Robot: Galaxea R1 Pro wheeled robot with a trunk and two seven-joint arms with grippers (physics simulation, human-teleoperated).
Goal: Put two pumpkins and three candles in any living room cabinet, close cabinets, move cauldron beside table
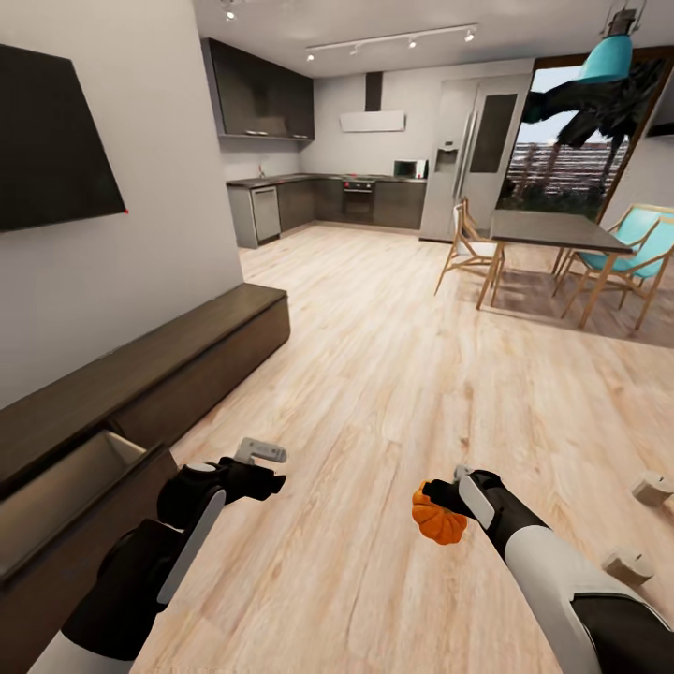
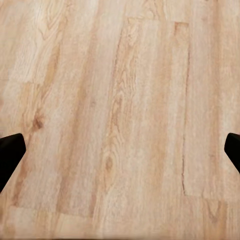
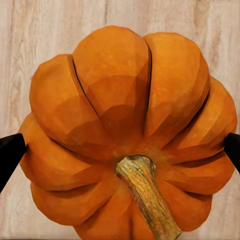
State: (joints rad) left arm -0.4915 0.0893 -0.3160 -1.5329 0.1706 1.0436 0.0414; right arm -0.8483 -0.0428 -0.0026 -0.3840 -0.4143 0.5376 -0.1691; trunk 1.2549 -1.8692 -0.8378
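Observation:
My right gripper (image 1: 451, 499) is shut on a ribbed orange pumpkin (image 1: 438, 520), carried low over the wood floor; in the right wrist view the pumpkin (image 3: 125, 100) sits between both fingertips (image 3: 10, 155), stem toward the camera. My left gripper (image 1: 259, 457) hangs open over bare floor, fingers (image 2: 10, 152) wide apart and holding nothing. The long low dark-brown cabinet (image 1: 197, 351) runs along the left wall. Its nearest compartment (image 1: 70, 496) stands open, showing a pale interior. Two candles (image 1: 652, 487) (image 1: 627, 564) lie on the floor at the right. The cauldron is out of view.
A dark TV (image 1: 51, 140) hangs on the wall above the cabinet. A dining table (image 1: 552, 229) with wooden chairs (image 1: 468, 245) stands at the back right by the window. The kitchen (image 1: 328, 197) fills the far wall. Open wood floor stretches ahead.

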